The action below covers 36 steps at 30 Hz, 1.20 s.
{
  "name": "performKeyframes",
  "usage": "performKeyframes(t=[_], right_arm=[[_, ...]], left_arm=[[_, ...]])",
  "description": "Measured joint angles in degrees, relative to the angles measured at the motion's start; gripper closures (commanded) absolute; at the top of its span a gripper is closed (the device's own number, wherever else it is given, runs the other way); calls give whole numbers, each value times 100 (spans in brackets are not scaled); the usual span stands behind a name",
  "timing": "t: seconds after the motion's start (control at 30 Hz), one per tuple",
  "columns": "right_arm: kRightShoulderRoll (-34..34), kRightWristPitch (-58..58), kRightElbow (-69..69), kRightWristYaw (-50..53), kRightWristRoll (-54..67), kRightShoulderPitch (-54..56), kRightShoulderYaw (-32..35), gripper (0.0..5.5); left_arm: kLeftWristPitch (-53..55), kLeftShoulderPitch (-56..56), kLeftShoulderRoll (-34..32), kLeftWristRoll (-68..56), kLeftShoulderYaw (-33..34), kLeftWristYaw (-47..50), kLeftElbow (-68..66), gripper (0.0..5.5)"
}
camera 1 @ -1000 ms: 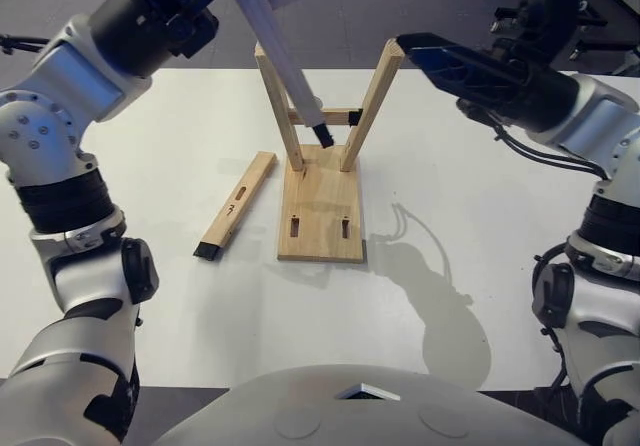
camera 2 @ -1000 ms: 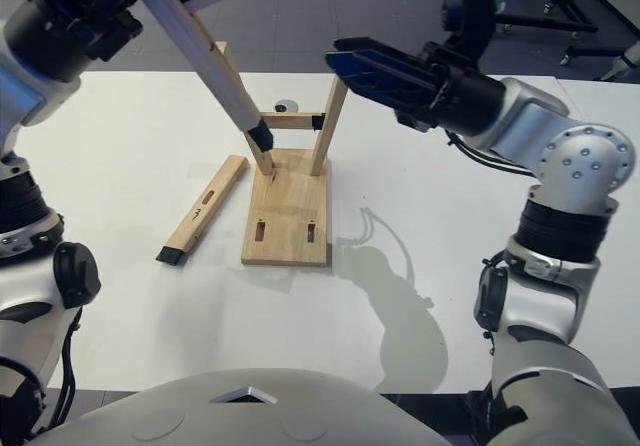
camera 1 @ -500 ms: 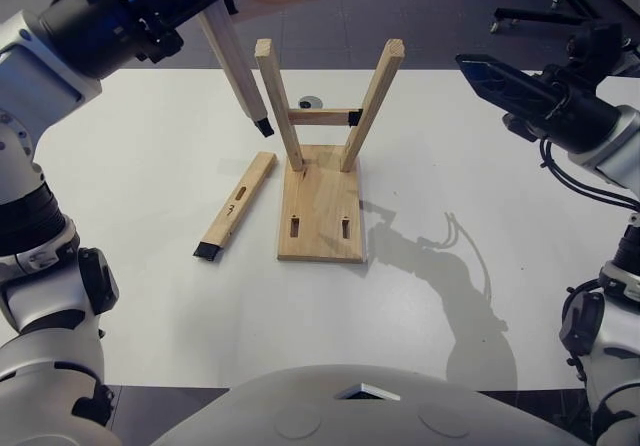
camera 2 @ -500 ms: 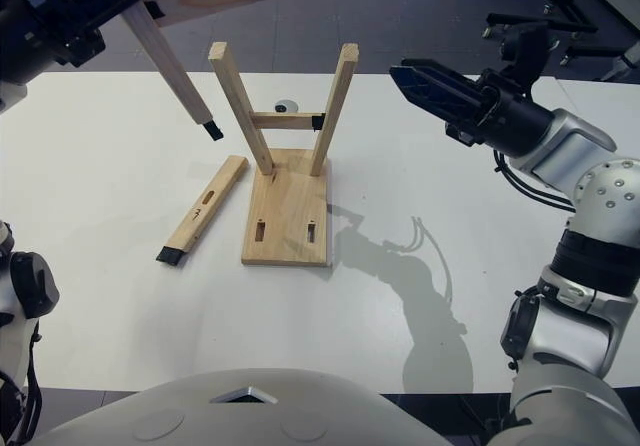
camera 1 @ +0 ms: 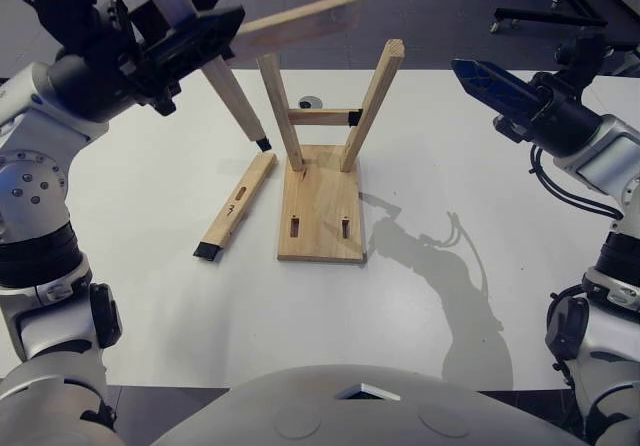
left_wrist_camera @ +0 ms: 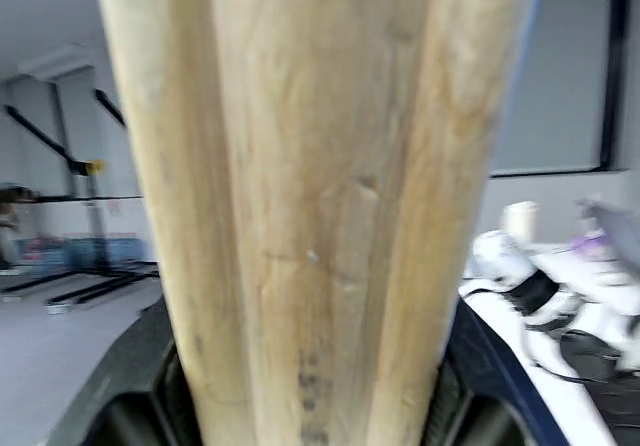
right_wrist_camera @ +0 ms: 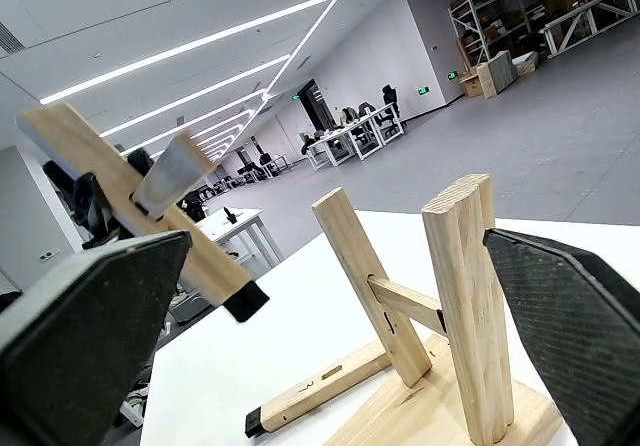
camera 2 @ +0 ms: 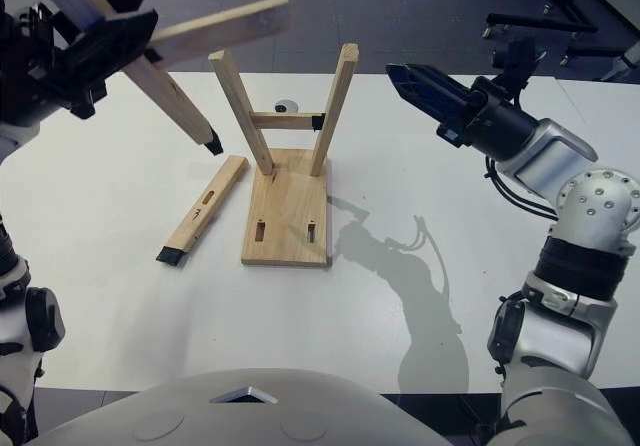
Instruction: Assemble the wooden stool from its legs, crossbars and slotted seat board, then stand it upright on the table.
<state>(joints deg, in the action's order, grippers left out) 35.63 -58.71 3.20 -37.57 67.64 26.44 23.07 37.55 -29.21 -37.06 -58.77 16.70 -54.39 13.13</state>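
The slotted seat board [camera 1: 320,228] lies flat on the white table [camera 1: 480,346]. Two legs [camera 1: 283,116] stand in its far slots, joined by a crossbar [camera 1: 318,117]. A third leg [camera 1: 236,204] lies loose on the table just left of the board. My left gripper [camera 1: 195,44] is shut on a fourth leg [camera 1: 232,91] held in the air left of the stool, with its black tip pointing down near the loose leg. A crossbar [camera 1: 295,26] juts from this held leg toward the right. My right gripper [camera 1: 470,74] hovers open to the right of the stool with nothing in it.
A small round disc [camera 1: 313,101] sits on the table behind the stool. The table's near and right parts are bare white surface. Dark floor and black equipment frames [camera 1: 540,11] lie beyond the far edge.
The held leg has pulled away from the seat board to the left and its tip now hangs over the loose leg. My right gripper has drawn back rightward from the standing right leg.
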Motion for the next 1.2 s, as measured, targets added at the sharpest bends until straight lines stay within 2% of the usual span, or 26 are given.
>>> performKeyframes(t=[0.2, 0.43, 0.63, 0.9, 1.2], right_arm=[[-105, 217, 105, -493, -11, -117, -62, 12], [-400, 930, 367, -927, -434, -461, -344, 12], [-415, 713, 208, -1351, -87, -463, -345, 12], [-412, 494, 154, -1415, 141, -463, -339, 12], [-419, 499, 155, -1512, 285, -462, -289, 12]], left_arm=[[199, 75, 190, -507, 30, -1205, -1005, 340], [-400, 5, 634, 428, -814, -2383, -1880, 340], [-874, -5, 1083, 998, -1167, -2619, -2149, 340], [-1461, 267, 1179, 1673, -1401, -2849, -2396, 340], [-1756, 382, 1409, 1882, -1423, -2887, -2597, 340]])
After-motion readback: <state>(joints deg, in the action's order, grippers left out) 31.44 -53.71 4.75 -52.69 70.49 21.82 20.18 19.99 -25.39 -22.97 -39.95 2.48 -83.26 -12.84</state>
